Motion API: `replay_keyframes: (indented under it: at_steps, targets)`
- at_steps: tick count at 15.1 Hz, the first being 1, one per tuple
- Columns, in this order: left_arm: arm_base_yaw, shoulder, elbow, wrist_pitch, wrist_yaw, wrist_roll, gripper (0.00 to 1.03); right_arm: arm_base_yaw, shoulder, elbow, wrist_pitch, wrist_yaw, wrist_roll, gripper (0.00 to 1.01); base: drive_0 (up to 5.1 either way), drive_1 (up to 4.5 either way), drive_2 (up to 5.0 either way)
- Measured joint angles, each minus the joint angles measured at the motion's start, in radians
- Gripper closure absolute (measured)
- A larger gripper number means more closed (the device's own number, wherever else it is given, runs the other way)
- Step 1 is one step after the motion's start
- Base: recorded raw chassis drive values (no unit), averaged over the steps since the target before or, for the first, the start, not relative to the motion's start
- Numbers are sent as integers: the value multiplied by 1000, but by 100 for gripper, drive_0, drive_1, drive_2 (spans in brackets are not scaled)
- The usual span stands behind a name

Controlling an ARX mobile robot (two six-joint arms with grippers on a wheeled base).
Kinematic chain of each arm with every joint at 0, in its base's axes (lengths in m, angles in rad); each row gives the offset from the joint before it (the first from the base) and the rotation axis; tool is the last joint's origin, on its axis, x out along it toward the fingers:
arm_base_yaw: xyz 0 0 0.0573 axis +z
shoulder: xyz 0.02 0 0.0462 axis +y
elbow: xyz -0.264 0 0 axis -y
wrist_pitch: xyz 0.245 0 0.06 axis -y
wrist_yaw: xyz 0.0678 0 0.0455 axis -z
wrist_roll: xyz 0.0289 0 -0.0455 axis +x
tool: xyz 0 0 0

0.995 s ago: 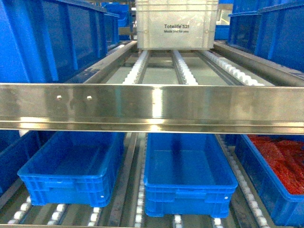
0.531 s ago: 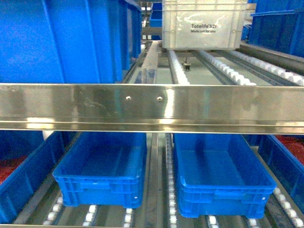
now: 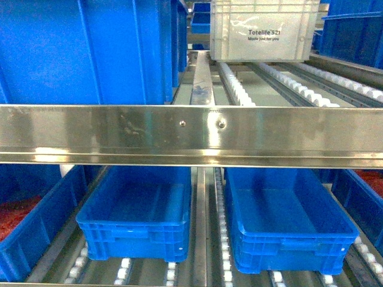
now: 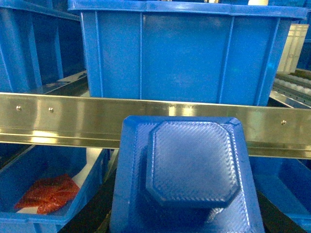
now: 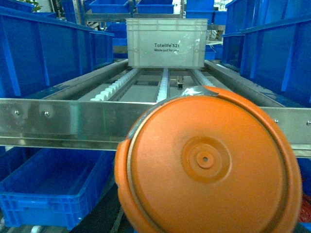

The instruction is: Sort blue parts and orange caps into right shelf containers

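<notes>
Orange cap (image 5: pixel 209 162) fills the lower half of the right wrist view, pressed close to the lens; the right gripper itself is hidden behind it, so whether its jaws are spread or pinching cannot be told. Blue part (image 4: pixel 187 172), an octagonal textured block on a wider base, likewise blocks the left wrist view, and the left gripper's grip cannot be made out either.

Beyond both items, a polished steel rail (image 3: pixel 191 134) runs across the shelf front, standing between the arms and the crates behind it. In the head view, two shallow blue crates (image 3: pixel 134 218) (image 3: pixel 290 224) sit side by side on white rollers (image 3: pixel 222 251) on the lower level, at 7 and 5 o'clock under the rail. Red material (image 3: pixel 18 212) shows in another blue bin at 8 o'clock, and more at the far right edge, 4 o'clock. On the upper level, a tall blue crate (image 3: pixel 90 51) stands at 10 o'clock, and a pale grey tote (image 3: pixel 263 30) lettered "Totelife" rests at 1 o'clock at the back of the roller lane.
</notes>
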Motion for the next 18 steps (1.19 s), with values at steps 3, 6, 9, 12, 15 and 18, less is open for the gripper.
replay_keyframes:
  at_steps: [3,6,9,12,15,18]
  targets:
    - [0,0,0,0,0,0,61,0,0,0,0,0,0,58,0,0,0]
    - [0,0,0,0,0,0,61,0,0,0,0,0,0,58,0,0,0]
    - [0,0,0,1,0,0,61,0,0,0,1,0,0,58,0,0,0]
    - [0,0,0,4,0,0,61,0,0,0,3,0,0,58,0,0,0]
    - [0,0,0,2,0,0,61,0,0,0,2,3,0,58,0,0,0]
    - [0,0,0,0,0,0,61,0,0,0,1,3,0,58,0,0,0]
